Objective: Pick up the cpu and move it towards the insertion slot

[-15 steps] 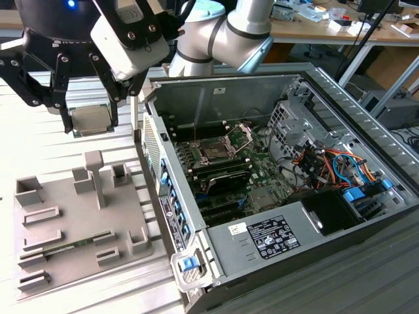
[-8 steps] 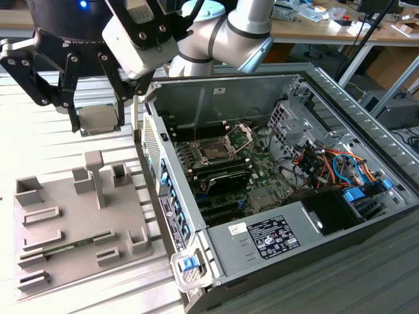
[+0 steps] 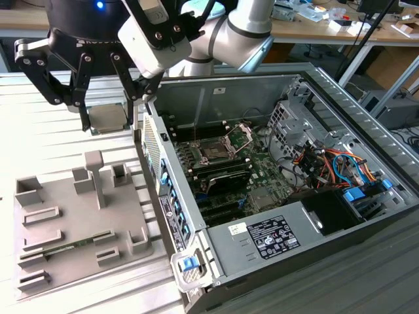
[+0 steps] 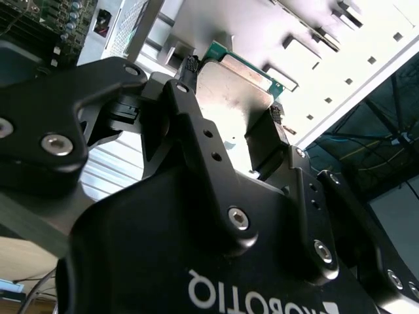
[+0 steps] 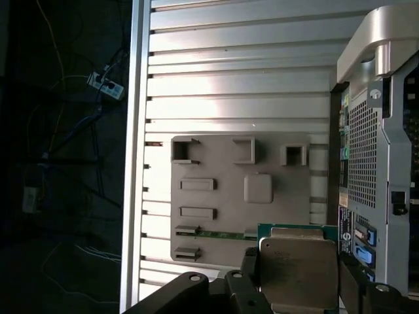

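Grey tray lies beside the open computer case

A ribbed metal bench carries a flat grey tray close to one edge. Just beside the tray, farther from that edge, lies an open computer case.

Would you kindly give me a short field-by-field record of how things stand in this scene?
pincer: shut on the cpu
cpu: held flat in the air, outside the computer case
insertion slot: on the motherboard, dark centre exposed, hinged plate raised
memory stick: lying in the grey tray
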Controlling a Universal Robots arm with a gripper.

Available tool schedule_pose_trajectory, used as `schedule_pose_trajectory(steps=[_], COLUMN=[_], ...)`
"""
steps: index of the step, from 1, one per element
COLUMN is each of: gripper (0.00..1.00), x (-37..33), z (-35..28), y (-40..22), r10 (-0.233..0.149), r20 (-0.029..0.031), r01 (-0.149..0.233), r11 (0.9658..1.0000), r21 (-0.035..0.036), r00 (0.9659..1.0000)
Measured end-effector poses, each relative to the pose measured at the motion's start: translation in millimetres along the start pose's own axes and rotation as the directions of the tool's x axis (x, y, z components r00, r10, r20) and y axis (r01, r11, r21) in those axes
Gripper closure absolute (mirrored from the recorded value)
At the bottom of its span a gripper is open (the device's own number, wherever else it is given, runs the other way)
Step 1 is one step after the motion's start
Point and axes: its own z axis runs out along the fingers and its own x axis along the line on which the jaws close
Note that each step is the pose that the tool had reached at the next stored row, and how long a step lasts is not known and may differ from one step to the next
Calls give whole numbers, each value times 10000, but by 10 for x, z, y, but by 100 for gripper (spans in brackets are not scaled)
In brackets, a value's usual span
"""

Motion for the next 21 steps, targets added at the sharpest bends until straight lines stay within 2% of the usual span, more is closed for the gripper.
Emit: schedule_pose_trajectory(steps=[8,21], gripper=[45,45], x=[-81,-273], z=[0,-1], y=[-4,-14], r10=[0,0], r20=[-1,-5], r01=[0,0], r11=[10000,10000], r21=[0,0], r00=[10000,10000])
